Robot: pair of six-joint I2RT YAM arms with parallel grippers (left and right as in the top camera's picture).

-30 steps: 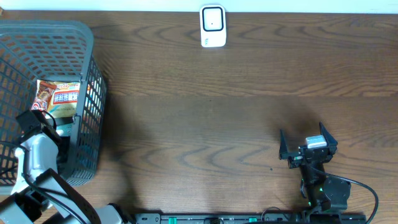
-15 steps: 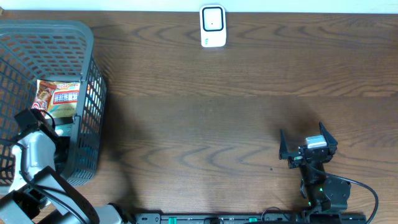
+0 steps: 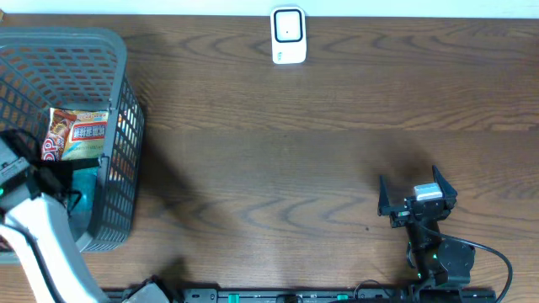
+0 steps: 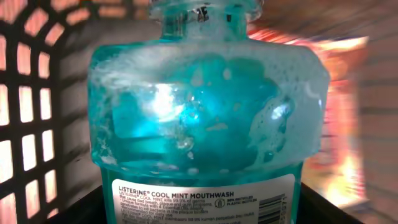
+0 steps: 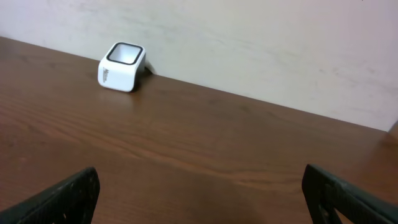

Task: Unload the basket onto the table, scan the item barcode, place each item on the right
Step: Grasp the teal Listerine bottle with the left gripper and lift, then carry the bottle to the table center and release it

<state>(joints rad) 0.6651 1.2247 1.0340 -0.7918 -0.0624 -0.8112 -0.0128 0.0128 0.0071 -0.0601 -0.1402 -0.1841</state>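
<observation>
**Overhead and wrist views: mouthwash bottle gripped inside the basket**

Overhead, the left arm reaches into the grey basket (image 3: 118, 101) at the table's (image 3: 278, 143) left edge. The left gripper (image 3: 61, 175) is rising in the basket's near half. A patch of teal shows just beside it, against the basket's right wall.

The left wrist view is filled by the mouthwash bottle (image 4: 205, 112), teal and see-through, with foam clinging inside its shoulders. Its white label reads "Listerine Cool Mint Mouthwash". Part of the barcode (image 4: 272, 208) shows at the label's lower right, cut off by the frame edge.

Dark finger shapes flank the label at both bottom corners, and the bottle is sharp while everything behind it is smeared. The left jaws are therefore clamped on the bottle's sides. The basket's lattice wall stands to the left, and an orange blur shows to the right.

A snack packet (image 3: 80, 133) lies in the basket beyond the gripper.

The white scanner (image 3: 288, 35) stands at the far edge of the table, well apart from the basket.

The right gripper (image 3: 409, 177) rests near the front right of the table. Its jaws are spread wide with nothing between them, and its camera looks across bare wood toward the scanner.
</observation>
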